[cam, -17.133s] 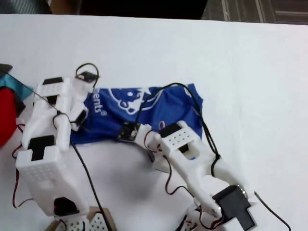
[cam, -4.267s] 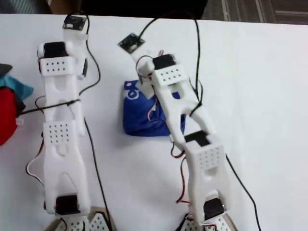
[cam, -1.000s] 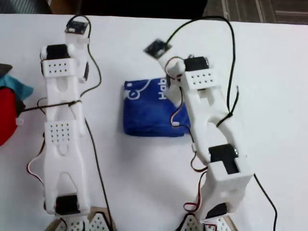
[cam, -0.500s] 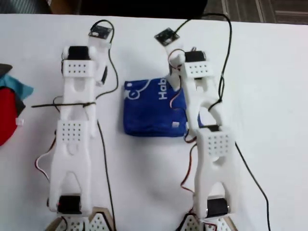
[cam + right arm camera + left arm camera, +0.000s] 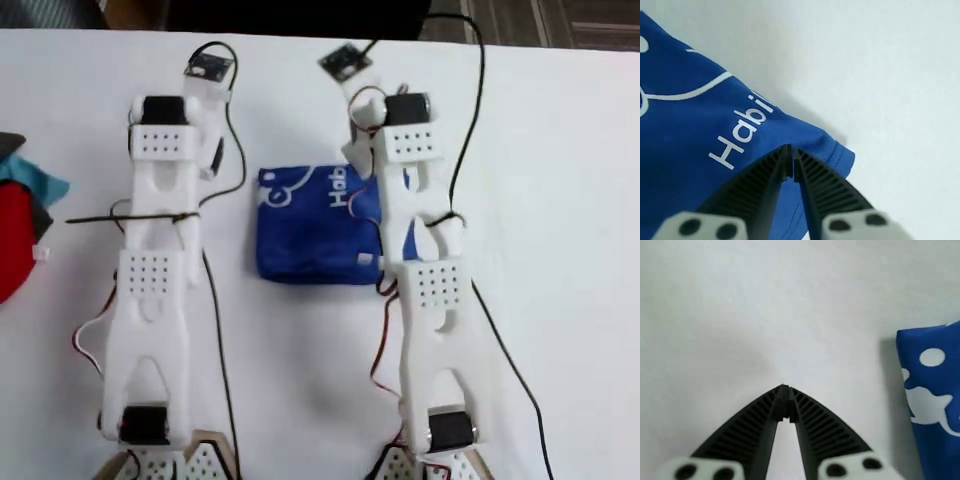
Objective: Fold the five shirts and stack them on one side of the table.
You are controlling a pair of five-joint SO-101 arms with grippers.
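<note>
One blue shirt [image 5: 315, 228] lies folded on white table [image 5: 560, 150]. L gripper [image 5: 784, 402] fully closed, empty, just beside it; R gripper [image 5: 789, 162] closed, empty, over its corner.

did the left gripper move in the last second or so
Yes. In the high view the left gripper and its arm have shifted sideways toward the blue shirt, away from the red cloth at the table's edge.
</note>
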